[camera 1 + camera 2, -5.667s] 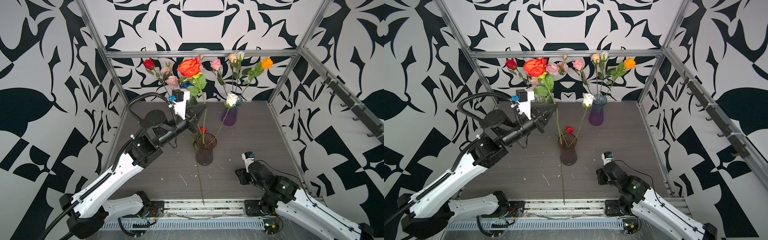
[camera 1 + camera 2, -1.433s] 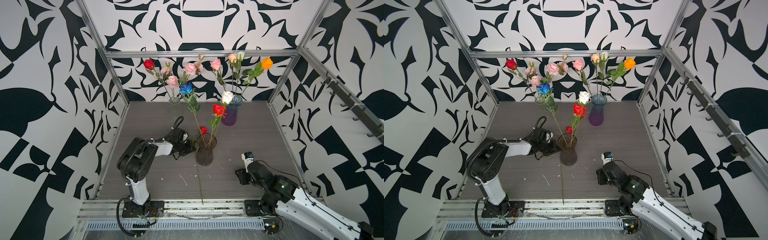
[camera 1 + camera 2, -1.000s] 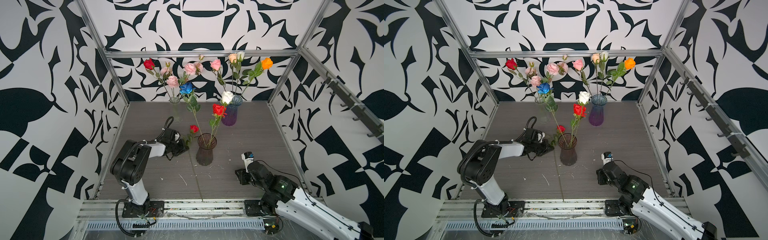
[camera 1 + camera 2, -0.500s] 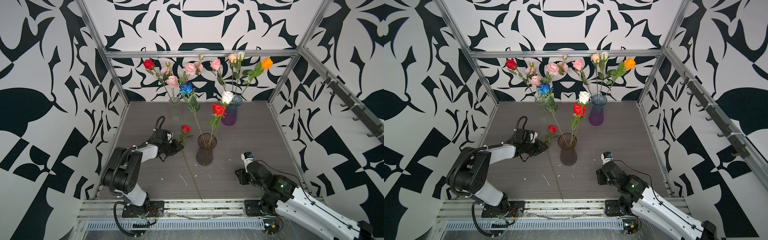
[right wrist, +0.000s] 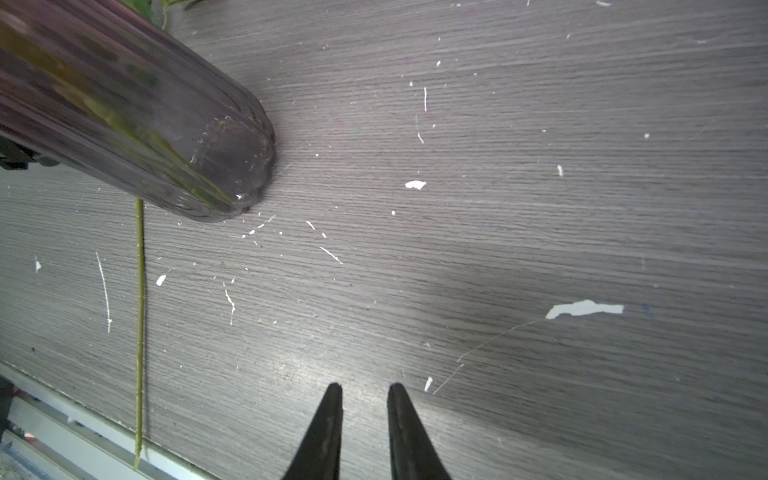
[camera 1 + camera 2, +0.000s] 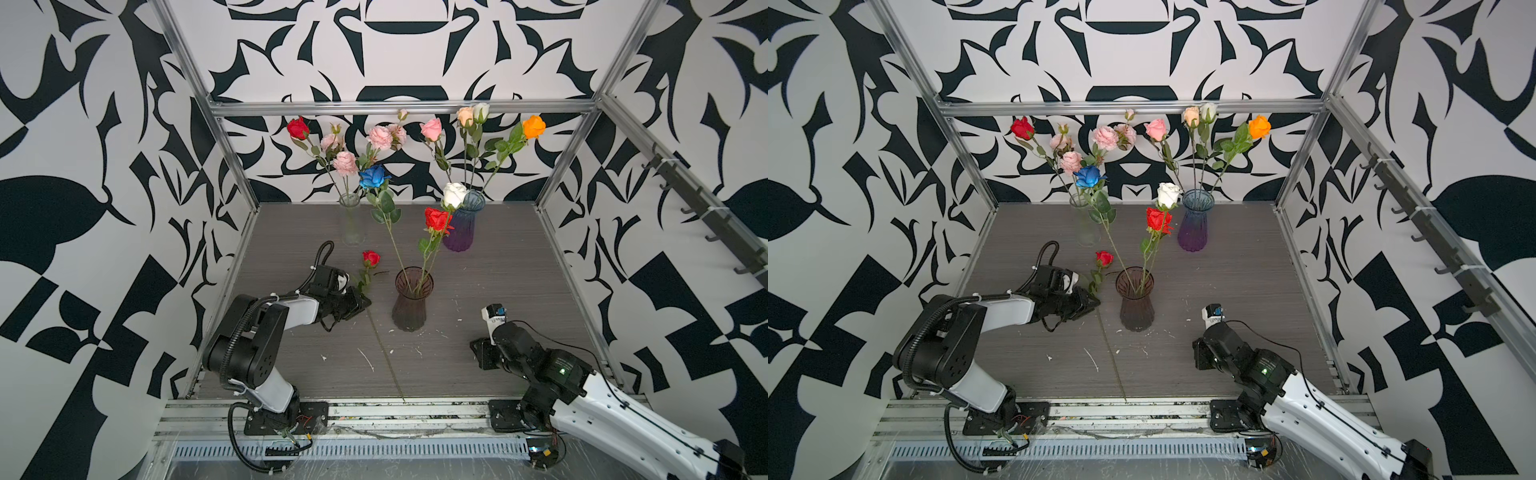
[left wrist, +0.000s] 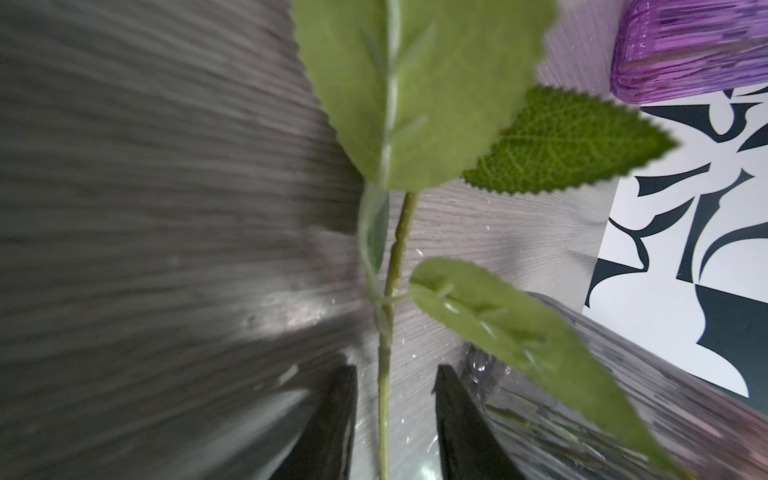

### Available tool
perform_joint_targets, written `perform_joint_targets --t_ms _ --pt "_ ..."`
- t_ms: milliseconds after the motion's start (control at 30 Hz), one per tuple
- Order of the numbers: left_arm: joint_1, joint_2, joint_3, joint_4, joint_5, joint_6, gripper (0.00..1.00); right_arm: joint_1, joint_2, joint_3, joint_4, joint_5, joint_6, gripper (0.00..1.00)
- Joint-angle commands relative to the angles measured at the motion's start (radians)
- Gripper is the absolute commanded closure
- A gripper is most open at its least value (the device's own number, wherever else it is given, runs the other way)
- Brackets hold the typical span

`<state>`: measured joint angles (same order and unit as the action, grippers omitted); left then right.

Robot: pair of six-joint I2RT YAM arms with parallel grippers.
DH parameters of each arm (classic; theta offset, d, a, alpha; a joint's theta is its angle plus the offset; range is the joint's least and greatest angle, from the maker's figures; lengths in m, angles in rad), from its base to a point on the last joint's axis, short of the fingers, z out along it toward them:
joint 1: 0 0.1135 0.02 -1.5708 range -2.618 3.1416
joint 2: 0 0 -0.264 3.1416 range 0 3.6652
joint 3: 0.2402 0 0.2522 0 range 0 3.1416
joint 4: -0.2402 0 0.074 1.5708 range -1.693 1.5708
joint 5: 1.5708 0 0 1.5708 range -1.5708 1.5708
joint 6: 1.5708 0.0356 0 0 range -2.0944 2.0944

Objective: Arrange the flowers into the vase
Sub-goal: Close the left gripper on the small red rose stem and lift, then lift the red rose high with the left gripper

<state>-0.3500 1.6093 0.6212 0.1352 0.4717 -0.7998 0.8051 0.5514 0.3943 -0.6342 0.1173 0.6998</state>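
Now, three vases [image 6: 409,307] [image 6: 459,232] [image 6: 352,224], one loose rose [image 6: 370,257], left end effector [image 6: 362,300] parted around its stem [image 7: 382,399], right end effector [image 5: 365,386] parted

Left gripper [image 7: 395,368]: rose stem [image 7: 398,241] lies loose in the gap between the fingers; leaves [image 7: 415,83] crowd the path ahead of the tips, smoky vase [image 6: 409,307] close beside one finger. Right gripper [image 5: 365,386]: bare tabletop [image 5: 498,208] ahead of the tips, that vase's base off to one side.

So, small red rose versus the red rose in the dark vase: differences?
The small red rose has a smaller bloom than the larger red rose. The small one's stem lies on the table, between the left gripper's open fingers; the larger stands in the dark vase. Both have leaves.
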Motion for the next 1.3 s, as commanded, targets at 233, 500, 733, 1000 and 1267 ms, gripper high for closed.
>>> perform_joint_targets --t_ms 233,500,733,1000,1267 --pt "-0.117 0.040 0.174 -0.406 -0.364 0.057 0.87 0.004 -0.005 0.020 0.010 0.019 0.002 0.76" --pt "-0.117 0.027 0.151 -0.438 -0.415 0.071 0.89 0.004 -0.016 0.020 0.007 0.019 0.002 0.76" --pt "-0.105 -0.081 0.116 -0.399 -0.414 0.076 1.00 0.004 -0.022 0.018 0.005 0.019 0.003 0.76" --pt "-0.085 -0.388 0.064 -0.419 -0.580 0.018 1.00 0.004 -0.040 0.017 -0.009 0.021 0.010 0.76" --pt "-0.075 -0.697 0.051 -0.442 -0.707 0.026 1.00 0.004 -0.027 0.018 -0.003 0.022 0.010 0.76"
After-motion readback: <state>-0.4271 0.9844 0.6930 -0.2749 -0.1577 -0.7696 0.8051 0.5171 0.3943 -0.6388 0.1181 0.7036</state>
